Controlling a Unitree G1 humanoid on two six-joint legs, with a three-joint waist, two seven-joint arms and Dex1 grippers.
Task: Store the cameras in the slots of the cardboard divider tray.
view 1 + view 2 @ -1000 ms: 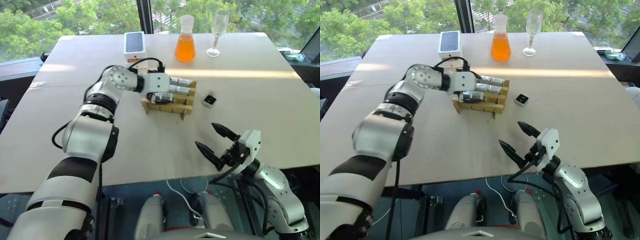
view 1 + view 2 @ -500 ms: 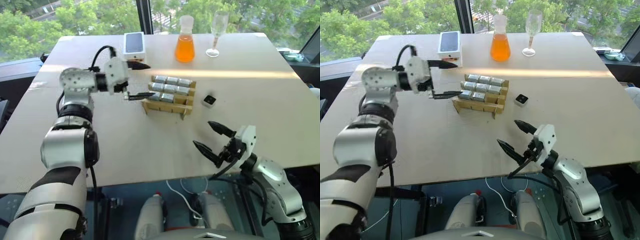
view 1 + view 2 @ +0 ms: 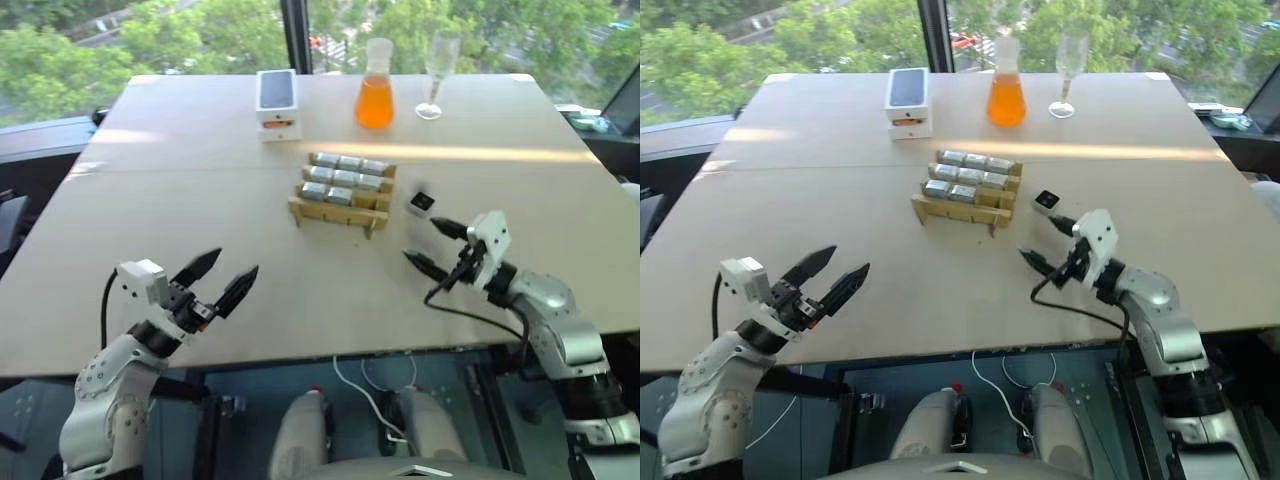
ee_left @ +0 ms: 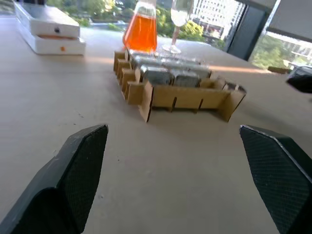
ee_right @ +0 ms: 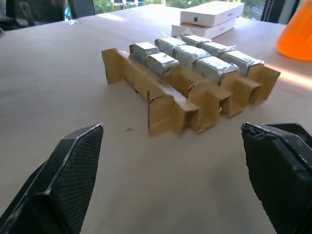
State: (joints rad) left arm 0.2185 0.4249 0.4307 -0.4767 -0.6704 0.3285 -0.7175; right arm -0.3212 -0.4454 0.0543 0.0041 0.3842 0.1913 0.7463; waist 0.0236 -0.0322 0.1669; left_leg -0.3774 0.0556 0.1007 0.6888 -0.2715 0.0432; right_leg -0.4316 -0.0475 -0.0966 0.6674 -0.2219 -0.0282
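The right jaws [image 3: 437, 246] stand spread and hold nothing. They hang just over the counter [image 3: 200, 210], near its front right part, and point toward the tray [image 3: 340, 210]. One loose camera [image 3: 421, 201] with a black face lies on the counter just beyond the upper finger, between these jaws and the tray, apart from both.

The left jaws [image 3: 222, 280] are also spread wide and empty, at the front left edge of the counter, well apart from the tray.

The tray stands in the middle of the counter. Silver cameras [image 3: 346, 178] fill its back slots; the front row has empty places. Behind it are a white phone box [image 3: 276, 100], an orange flask [image 3: 374, 85] and a glass [image 3: 437, 70].
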